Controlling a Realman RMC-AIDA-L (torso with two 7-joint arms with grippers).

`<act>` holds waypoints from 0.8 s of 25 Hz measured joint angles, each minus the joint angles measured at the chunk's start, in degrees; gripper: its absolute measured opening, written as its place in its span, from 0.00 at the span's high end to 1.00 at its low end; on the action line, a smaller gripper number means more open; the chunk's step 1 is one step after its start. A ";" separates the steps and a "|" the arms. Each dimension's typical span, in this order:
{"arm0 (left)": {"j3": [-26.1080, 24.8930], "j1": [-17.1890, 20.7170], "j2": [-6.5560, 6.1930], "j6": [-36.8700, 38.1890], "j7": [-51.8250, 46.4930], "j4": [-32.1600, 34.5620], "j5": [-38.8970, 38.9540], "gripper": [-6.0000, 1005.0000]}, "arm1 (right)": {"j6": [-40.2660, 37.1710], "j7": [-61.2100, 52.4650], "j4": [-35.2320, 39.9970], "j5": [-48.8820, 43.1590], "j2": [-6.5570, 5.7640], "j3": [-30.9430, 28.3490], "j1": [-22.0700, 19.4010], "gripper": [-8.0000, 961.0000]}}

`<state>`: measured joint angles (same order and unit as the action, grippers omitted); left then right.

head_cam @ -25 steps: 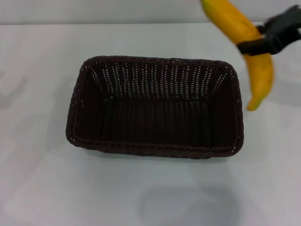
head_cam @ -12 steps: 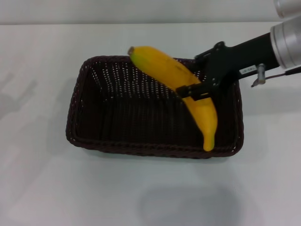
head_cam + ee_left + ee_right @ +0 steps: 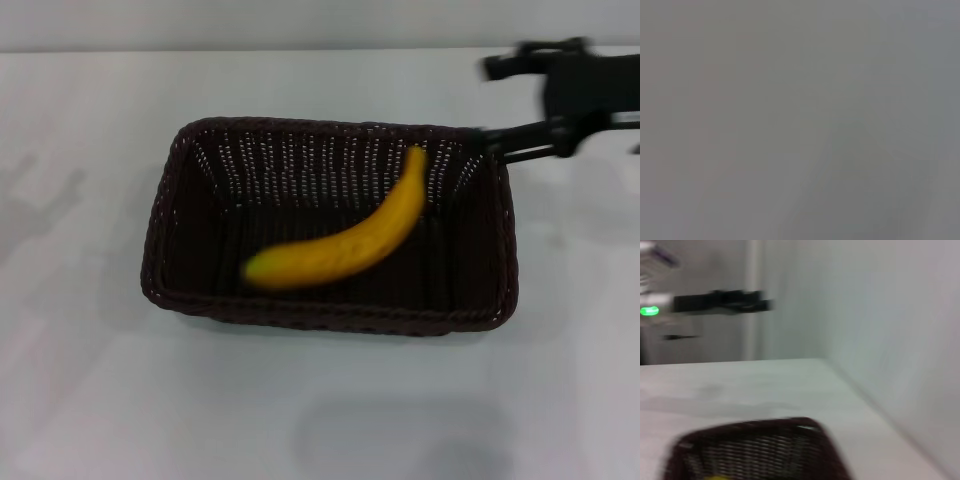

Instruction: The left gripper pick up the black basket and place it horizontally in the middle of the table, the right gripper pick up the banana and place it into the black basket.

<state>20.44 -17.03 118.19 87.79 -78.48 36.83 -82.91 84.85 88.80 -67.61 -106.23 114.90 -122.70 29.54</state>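
Observation:
The banana (image 3: 340, 245) lies inside the black basket (image 3: 165, 230), slanting from its front left to its back right. The basket stands lengthwise across the middle of the white table (image 3: 90, 400). My right gripper (image 3: 505, 100) is open and empty, above the basket's back right corner and apart from the banana. The right wrist view shows the basket's rim (image 3: 755, 425) with a sliver of the banana (image 3: 715, 478) at the picture's edge. The left gripper (image 3: 722, 301) shows only there, as a black arm far off beyond the table. The left wrist view shows plain grey.
A grey strip (image 3: 250, 25) runs along the table's far edge. A soft shadow (image 3: 400, 435) lies on the table in front of the basket. A light wall (image 3: 880, 315) stands beside the table in the right wrist view.
My right gripper carried the banana over the basket, let it go, and drew back to the right. The banana dropped into the basket. The basket has not moved.

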 joint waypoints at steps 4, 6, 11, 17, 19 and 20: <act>-0.09 -0.16 0.32 0.06 1.47 -1.88 1.24 0.14 | -1.39 10.00 5.23 6.81 0.19 -7.97 -4.45 0.14; -0.08 -0.06 0.33 0.22 2.98 -3.11 2.70 0.14 | -2.67 14.39 9.06 11.80 0.11 -9.98 -6.10 0.09; -0.14 0.31 0.36 2.32 9.77 -6.39 6.11 0.14 | -7.73 28.11 22.91 25.88 0.13 -14.72 -8.37 0.10; -0.21 0.97 0.61 4.14 16.10 -8.44 9.86 0.14 | -11.82 43.74 35.10 38.62 0.16 -16.49 -8.60 0.10; -0.23 1.52 0.66 4.16 17.83 -9.15 11.71 0.14 | -13.19 45.30 36.08 39.87 0.19 -16.57 -8.49 0.10; -0.24 1.83 0.66 4.14 18.26 -9.37 12.62 0.14 | -14.01 45.47 36.67 40.84 0.23 -16.64 -8.42 0.10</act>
<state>20.21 -15.19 118.84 91.93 -60.21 27.45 -70.29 70.85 134.27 -30.94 -65.39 115.13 -139.34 21.12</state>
